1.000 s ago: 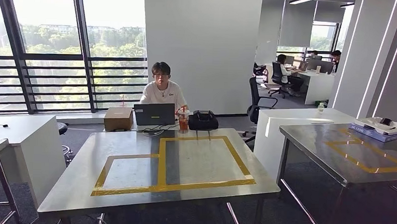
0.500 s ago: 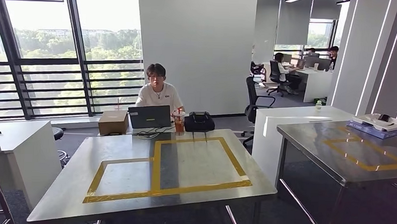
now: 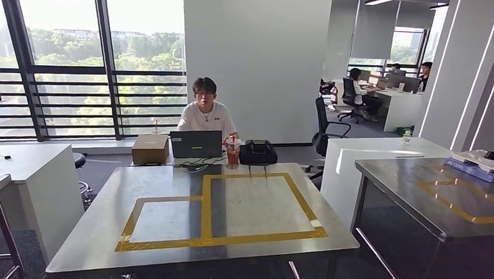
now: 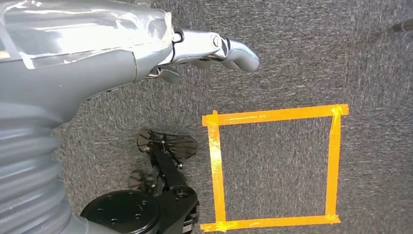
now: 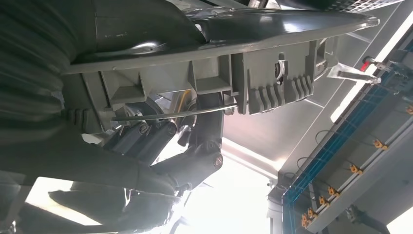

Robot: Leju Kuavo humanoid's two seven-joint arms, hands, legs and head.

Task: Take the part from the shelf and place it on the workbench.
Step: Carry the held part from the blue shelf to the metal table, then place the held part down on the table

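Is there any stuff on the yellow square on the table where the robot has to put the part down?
Nothing visible. The part is held in the right hand. The taped square on the workbench is bare; the laptop, cup, bag and box sit along the far edge.

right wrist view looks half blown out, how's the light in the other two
Right wrist view: white glare behind the right hand gripping the grey part, which stays dark. Head view: bright windows, soft sheen on the steel workbench, all sharp. Left wrist view: even light, left hand glossy, carpet crisp.
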